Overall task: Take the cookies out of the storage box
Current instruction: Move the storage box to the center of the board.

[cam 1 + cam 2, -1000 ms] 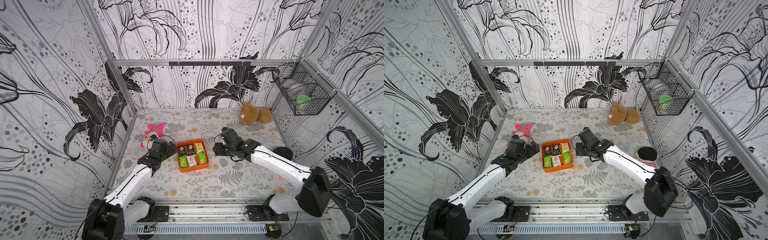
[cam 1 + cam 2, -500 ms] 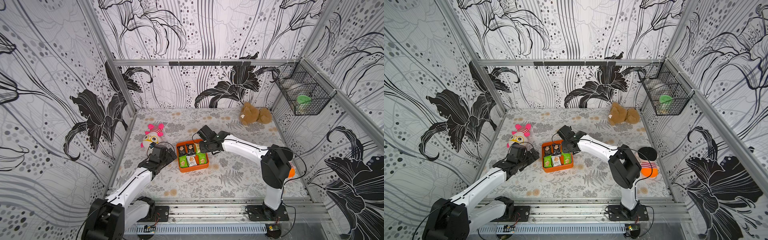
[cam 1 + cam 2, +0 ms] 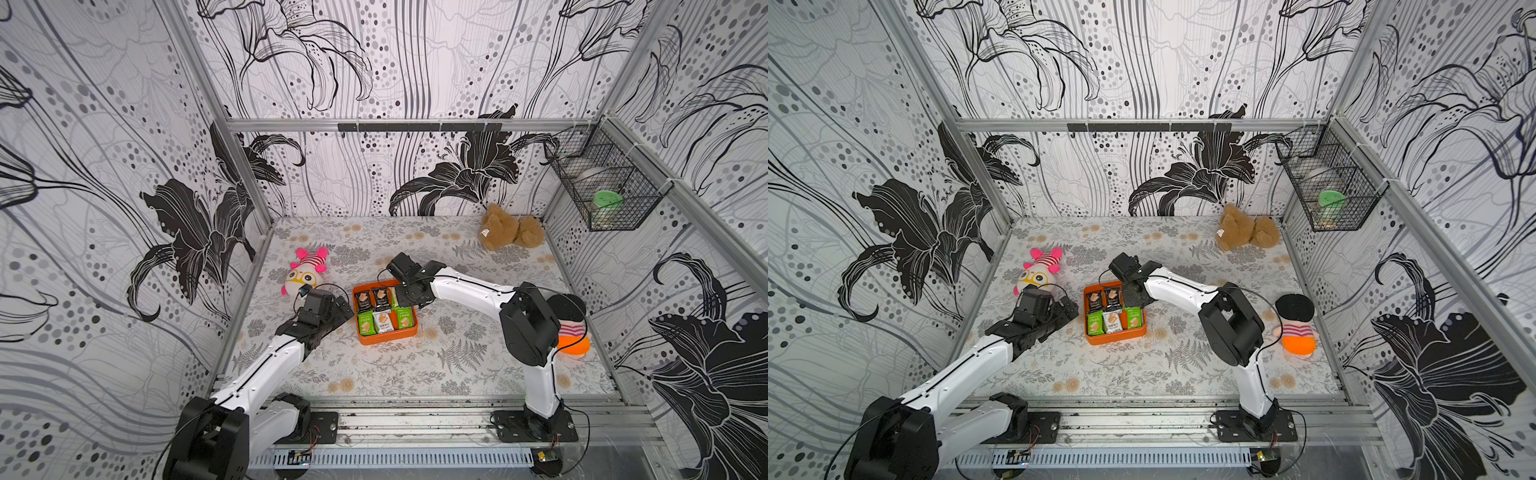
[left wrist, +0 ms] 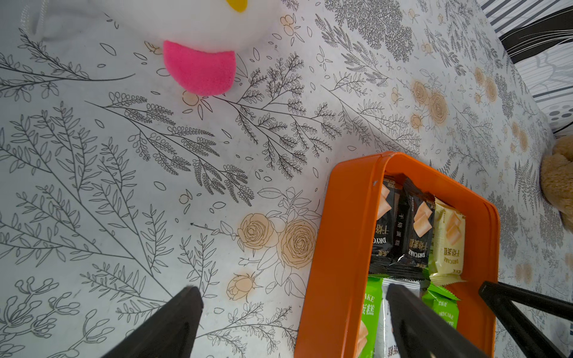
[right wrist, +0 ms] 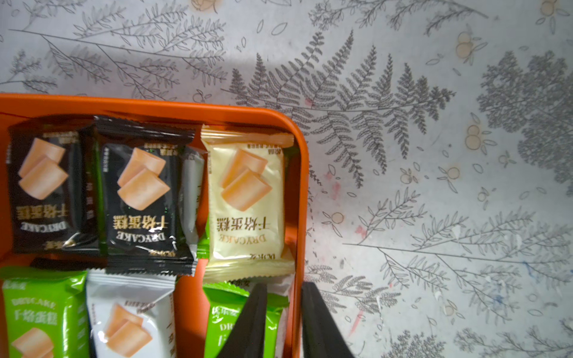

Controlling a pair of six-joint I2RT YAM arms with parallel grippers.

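At nine o'clock of the storage box (image 3: 386, 338), the left gripper (image 4: 293, 297) hangs spread astride its wall. The box sits central on the table (image 3: 395, 374), cookies (image 3: 383, 322) inside. At two o'clock the right gripper (image 5: 283, 294) pinches the wall itself, so lifting could spill them.

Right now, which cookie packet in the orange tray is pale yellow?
The pale yellow sealed packet at the corner of the shallow orange tray, beside two black packets; every other visible one is black, green or white.

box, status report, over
Right gripper shut on box wall. Left gripper open, astride the opposite wall. Cookies in box, none out. Nothing in the way.
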